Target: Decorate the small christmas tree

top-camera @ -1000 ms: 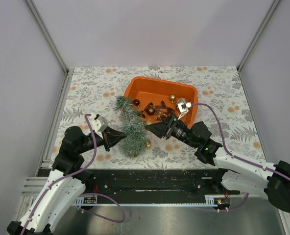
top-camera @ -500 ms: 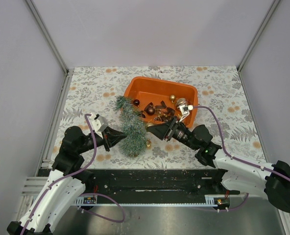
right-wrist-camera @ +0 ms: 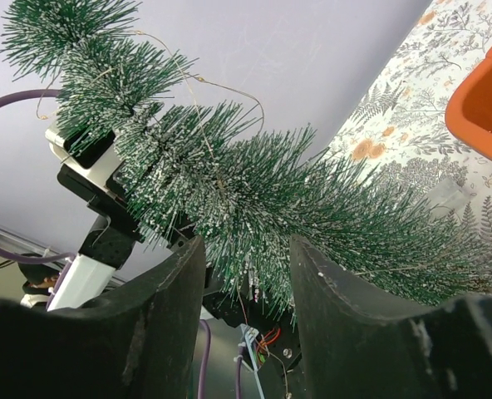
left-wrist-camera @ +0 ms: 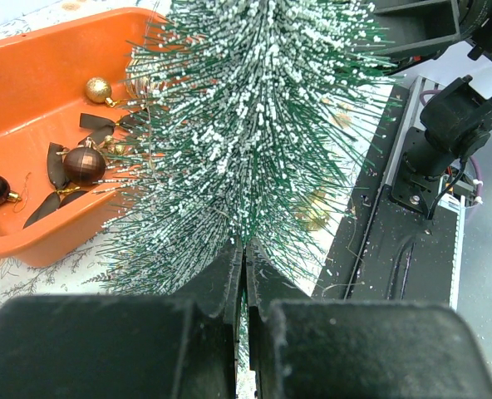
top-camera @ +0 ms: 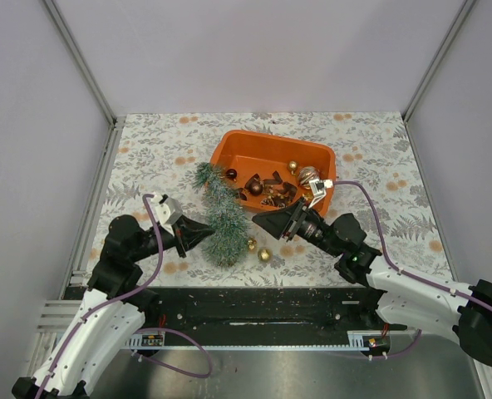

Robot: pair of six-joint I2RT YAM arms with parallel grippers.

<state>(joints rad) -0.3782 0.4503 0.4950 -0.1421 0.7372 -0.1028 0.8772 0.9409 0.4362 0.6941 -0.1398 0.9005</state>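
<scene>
The small christmas tree [top-camera: 221,214] lies left of centre in the top view. Its tip points up toward the orange tray [top-camera: 271,137], and its wide base is lower down. The left gripper [top-camera: 208,230] has its fingers [left-wrist-camera: 226,278] pressed almost together on the tree's base, the tips buried in the needles. The right gripper [top-camera: 258,219] is on the tree's right side, its jaws well apart and holding nothing.

The tray holds two dark red baubles [left-wrist-camera: 84,164], one gold bauble [left-wrist-camera: 98,89] and several dark ribbon bows [top-camera: 271,189]. One more bauble sits at its right end, but I cannot tell its colour. Two loose gold baubles [top-camera: 265,255] lie on the floral cloth [top-camera: 146,158] just to the right of the tree's base.
</scene>
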